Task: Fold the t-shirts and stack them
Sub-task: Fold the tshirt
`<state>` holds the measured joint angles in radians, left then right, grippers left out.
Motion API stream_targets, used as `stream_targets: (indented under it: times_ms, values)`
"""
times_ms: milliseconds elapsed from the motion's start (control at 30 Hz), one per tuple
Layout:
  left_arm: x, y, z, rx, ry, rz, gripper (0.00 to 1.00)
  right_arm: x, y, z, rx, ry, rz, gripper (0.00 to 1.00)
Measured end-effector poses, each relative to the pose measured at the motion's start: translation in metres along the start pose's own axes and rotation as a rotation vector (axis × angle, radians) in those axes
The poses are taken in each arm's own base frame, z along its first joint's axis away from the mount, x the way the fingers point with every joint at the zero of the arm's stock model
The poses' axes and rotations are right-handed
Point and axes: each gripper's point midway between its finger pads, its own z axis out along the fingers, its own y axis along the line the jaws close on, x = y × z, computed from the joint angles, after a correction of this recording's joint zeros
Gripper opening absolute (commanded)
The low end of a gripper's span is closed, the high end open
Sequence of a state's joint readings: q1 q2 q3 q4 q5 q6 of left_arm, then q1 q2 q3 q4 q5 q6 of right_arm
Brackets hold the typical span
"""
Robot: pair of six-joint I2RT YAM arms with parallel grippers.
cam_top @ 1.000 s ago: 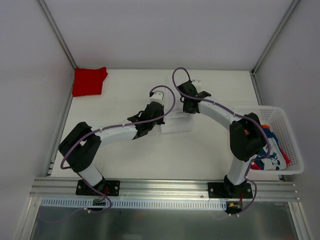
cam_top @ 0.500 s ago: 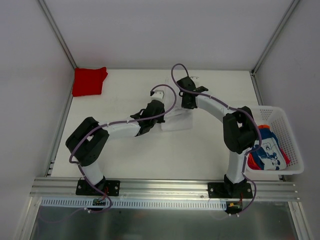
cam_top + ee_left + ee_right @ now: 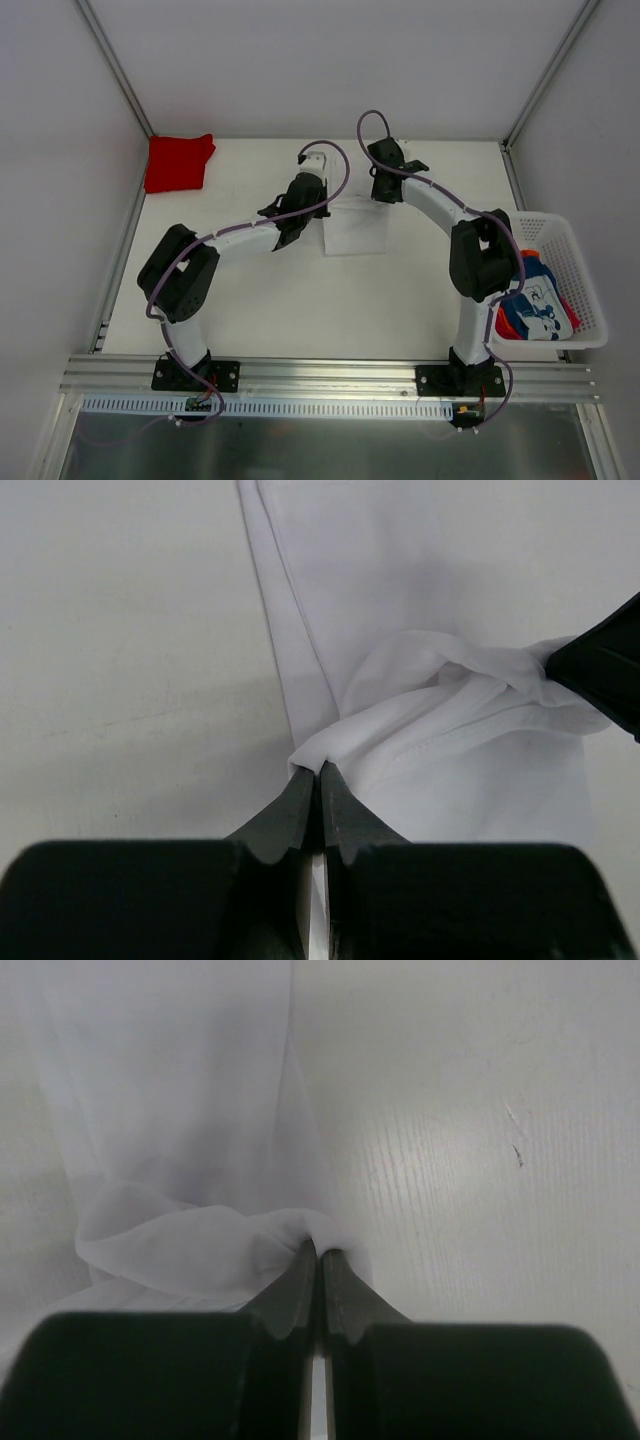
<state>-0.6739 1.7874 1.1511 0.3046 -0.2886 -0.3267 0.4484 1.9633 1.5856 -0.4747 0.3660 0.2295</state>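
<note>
In the top external view, both arms are reaching further toward 12 o'clock than a second ago, and the white t-shirt (image 3: 356, 228) is trailing behind them across the middle of the tabletop (image 3: 260, 300), its near hem drawn slightly away from the bases. The left end effector (image 3: 316, 170) and the right end effector (image 3: 385, 165) are each gripping a gathered part of the shirt, so I judge a lengthwise fold or a straightening pull is getting under way. A folded red t-shirt (image 3: 178, 162) is lying at the 10 o'clock corner, while a blue t-shirt with white print (image 3: 535, 305) is waiting in the white mesh basket (image 3: 592, 300) at 3 o'clock. In the left wrist view, the left end effector (image 3: 320, 772) is pinching a bunched corner of the white t-shirt (image 3: 440, 740), jaws pressed together. In the right wrist view, the right end effector (image 3: 320, 1252) is likewise clamping a gathered fold of the white t-shirt (image 3: 190, 1160), the cloth spreading thin toward 12 o'clock.
</note>
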Motion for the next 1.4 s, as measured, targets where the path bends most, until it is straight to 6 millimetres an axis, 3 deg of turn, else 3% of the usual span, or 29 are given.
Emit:
stream_targets:
  times_ms: [133, 267, 300, 367, 400, 433, 467, 533, 567, 633, 667, 700, 1000, 1133, 1233, 1400]
  values:
    - [0.006, 0.003, 0.006, -0.001, 0.014, 0.004, 0.0, -0.001, 0.002, 0.007, -0.006, 0.005, 0.003, 0.0]
    - [0.02, 0.01, 0.015, -0.009, 0.047, 0.006, 0.0, 0.011, 0.006, 0.024, -0.002, 0.04, -0.009, 0.01]
    - [0.024, 0.011, 0.016, -0.008, 0.056, 0.008, 0.0, 0.015, 0.006, 0.029, -0.002, 0.053, -0.013, 0.14]
    - [0.03, 0.013, 0.02, -0.008, 0.069, 0.008, 0.0, 0.023, 0.007, 0.037, -0.001, 0.076, -0.012, 0.52]
    - [0.032, 0.013, 0.021, -0.007, 0.073, 0.009, 0.0, 0.027, 0.008, 0.04, 0.001, 0.085, -0.011, 0.8]
    - [0.034, 0.013, 0.023, -0.007, 0.079, 0.01, 0.0, 0.031, 0.006, 0.045, 0.005, 0.097, -0.027, 0.94]
    - [0.036, 0.015, 0.024, -0.011, 0.082, 0.01, 0.01, 0.032, 0.006, 0.047, 0.008, 0.1, -0.016, 0.99]
    - [0.04, 0.017, 0.027, -0.014, 0.09, 0.01, 0.04, 0.034, 0.004, 0.05, 0.014, 0.106, -0.018, 0.99]
    - [0.041, 0.02, 0.03, -0.02, 0.093, 0.009, 0.18, 0.034, 0.003, 0.051, 0.016, 0.106, -0.015, 0.99]
    - [0.045, 0.024, 0.033, -0.025, 0.098, 0.013, 0.56, 0.033, 0.002, 0.051, 0.017, 0.103, -0.011, 0.99]
    - [0.047, 0.024, 0.035, -0.025, 0.102, 0.012, 0.91, 0.032, 0.002, 0.051, 0.017, 0.101, -0.01, 0.99]
    - [0.049, 0.028, 0.037, -0.028, 0.108, 0.011, 0.99, 0.032, 0.002, 0.052, 0.017, 0.1, -0.009, 0.99]
    - [0.047, 0.029, 0.04, -0.015, 0.1, -0.005, 0.99, 0.031, 0.002, 0.052, 0.016, 0.097, -0.006, 0.99]
    - [0.04, 0.027, 0.032, -0.004, 0.088, -0.01, 0.99, 0.03, -0.002, 0.045, 0.021, 0.094, -0.008, 0.99]
    - [0.022, 0.023, 0.014, 0.019, 0.059, -0.017, 0.99, 0.02, -0.005, 0.026, 0.02, 0.071, -0.008, 0.99]
    - [-0.039, 0.01, -0.03, 0.066, -0.067, -0.042, 0.99, -0.027, -0.013, -0.035, 0.019, -0.053, -0.016, 1.0]
